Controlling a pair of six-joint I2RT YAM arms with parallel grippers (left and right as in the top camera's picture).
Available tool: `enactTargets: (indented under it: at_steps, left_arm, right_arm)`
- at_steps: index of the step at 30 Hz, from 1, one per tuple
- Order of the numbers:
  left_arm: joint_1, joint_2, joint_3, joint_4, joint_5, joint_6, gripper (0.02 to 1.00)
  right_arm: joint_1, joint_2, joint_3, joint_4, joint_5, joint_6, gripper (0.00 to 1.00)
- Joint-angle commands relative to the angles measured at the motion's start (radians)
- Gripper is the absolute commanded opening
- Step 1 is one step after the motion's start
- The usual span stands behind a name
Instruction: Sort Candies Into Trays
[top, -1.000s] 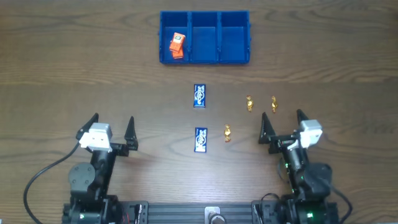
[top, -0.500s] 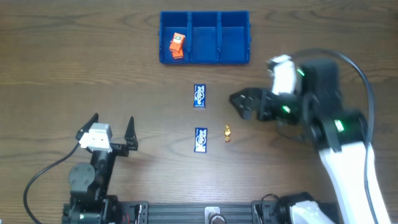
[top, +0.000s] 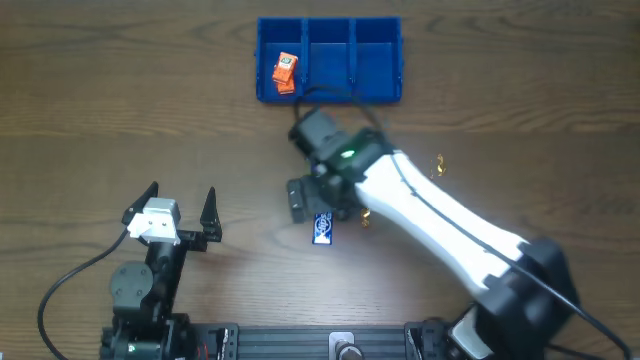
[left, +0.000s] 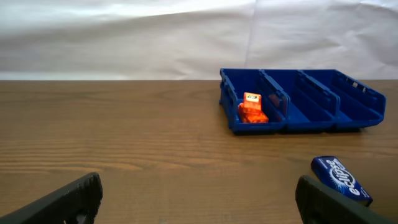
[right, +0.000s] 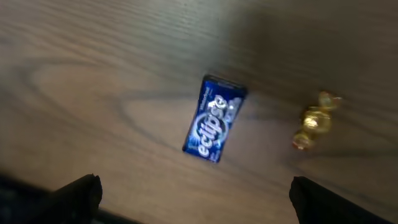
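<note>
A blue three-compartment tray (top: 329, 97) stands at the far middle, with orange candies (top: 285, 72) in its left compartment. My right gripper (top: 303, 200) has reached across to the table's middle and hangs open above a blue mint pack (right: 214, 127) with a gold-wrapped candy (right: 316, 120) beside it. From above, that pack (top: 322, 231) pokes out under the arm, and another gold candy (top: 439, 165) lies to the right. My left gripper (top: 181, 196) stands open and holds nothing at the near left. Its wrist view shows the tray (left: 249, 127), the orange candies (left: 253, 108) and a blue pack (left: 341, 180).
The right arm's white link (top: 440, 225) slants across the table's middle and right, covering part of the candy area. Bare wooden tabletop (top: 120, 120) lies to the left and along the far side of the tray.
The right arm swung from the right side across to the table's middle, over the nearer blue pack. It now covers the farther blue pack and one gold candy. The left arm stayed still.
</note>
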Motion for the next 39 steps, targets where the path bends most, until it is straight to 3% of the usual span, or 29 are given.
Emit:
enactTargets:
  at_steps: [1,12,21,26,27,28,31,33,36,38,39]
  left_arm:
    - [0.006,-0.006,-0.019,-0.035,0.021,0.003,0.998]
    - [0.006,-0.006,-0.019,-0.035,0.021,0.003,0.998]
    - [0.006,-0.006,-0.019,-0.035,0.021,0.003,0.998]
    - [0.006,-0.006,-0.019,-0.035,0.021,0.003,0.998]
    - [0.006,-0.006,-0.019,-0.035,0.021,0.003,0.996]
    - [0.006,-0.006,-0.019,-0.035,0.021,0.003,0.998]
    - [0.006,-0.006,-0.019,-0.035,0.021,0.003,0.998]
    - [0.006,-0.006,-0.019,-0.035,0.021,0.003,0.998]
    - [0.006,-0.006,-0.019,-0.035,0.021,0.003,0.998]
    - [0.006,-0.006,-0.019,-0.035,0.021,0.003,0.996]
    - [0.006,-0.006,-0.019,-0.035,0.021,0.003,0.998]
  right_arm:
    - [0.032,0.105,0.008,0.024,0.078,0.120,0.998]
    - [0.057,0.129,-0.190,0.204,0.081,0.195,0.998]
    - [0.095,0.190,-0.209,0.260,0.086,0.226,0.980]
    - [0.095,0.192,-0.209,0.268,0.094,0.246,0.709]
    - [0.095,0.192,-0.209,0.268,0.098,0.250,0.588]
    - [0.095,0.192,-0.209,0.268,0.112,0.266,0.356]
    - [0.095,0.192,-0.209,0.272,0.115,0.269,0.152]
    - [0.095,0.192,-0.209,0.279,0.114,0.274,0.064]
    - [0.100,0.185,-0.208,0.286,0.120,0.293,0.036]
    - [0.106,0.141,-0.205,0.286,0.160,0.294,0.036]
    - [0.110,0.075,-0.187,0.272,0.225,0.294,0.036]
